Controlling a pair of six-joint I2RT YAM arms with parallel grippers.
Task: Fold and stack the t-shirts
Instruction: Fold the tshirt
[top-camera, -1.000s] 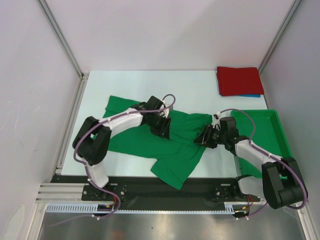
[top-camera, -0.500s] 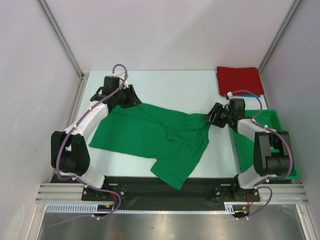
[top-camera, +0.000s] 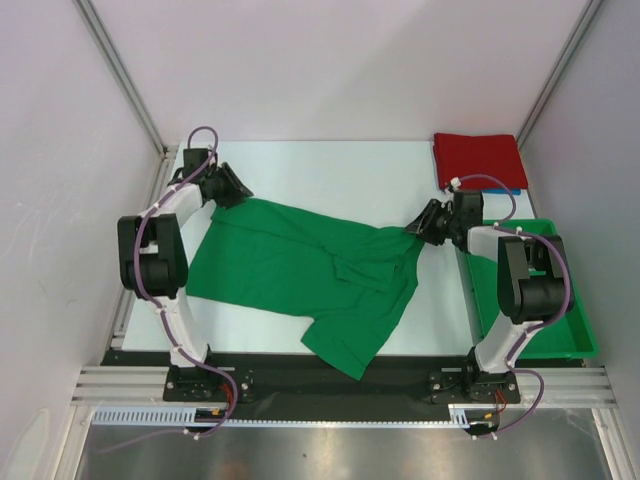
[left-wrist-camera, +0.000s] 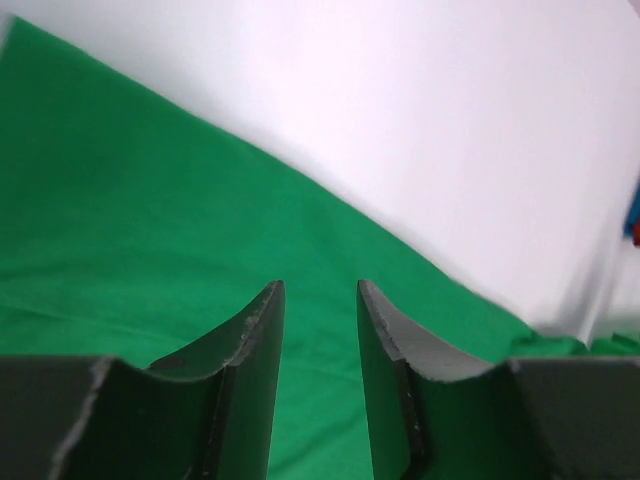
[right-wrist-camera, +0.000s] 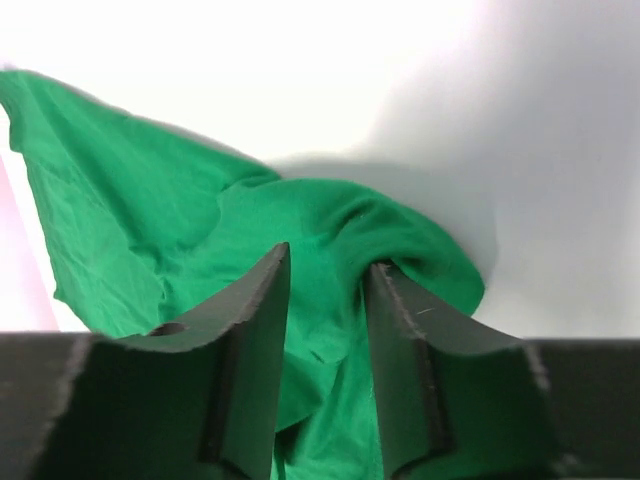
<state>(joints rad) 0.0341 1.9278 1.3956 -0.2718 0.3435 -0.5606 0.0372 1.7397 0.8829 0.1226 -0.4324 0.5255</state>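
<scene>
Overhead view of a white table (top-camera: 340, 170) with two robot arms reaching out from its near edge. A bright green t-shirt (top-camera: 300, 265) lies unfolded and rumpled across the middle of the table, spread between the two grippers, with one sleeve or corner trailing toward the near edge.

The left gripper (top-camera: 232, 188) sits at the shirt's far left corner. In its wrist camera the two dark fingers (left-wrist-camera: 255, 340) stand a narrow gap apart, and flat green cloth fills the gap and spreads away to the left of the fingertips. Bare table lies beyond them. The fingers hold nothing and only hover over the cloth.

The right gripper (top-camera: 418, 226) sits at the shirt's right end. In its wrist camera a bunched fold of green cloth rises into the narrow gap between the fingers (right-wrist-camera: 250, 330), which are still open around it. The rest of the shirt fans out to the left beyond the fingertips.

Past the right gripper, in the far right corner, a red t-shirt (top-camera: 478, 160) lies neatly folded on top of a blue t-shirt (top-camera: 505, 191), of which only a sliver shows. A green plastic bin (top-camera: 565, 330) stands along the right edge.

Judging by this, two shirts are folded and stacked. The green one has yet to be flattened, folded and added to the pile.
</scene>
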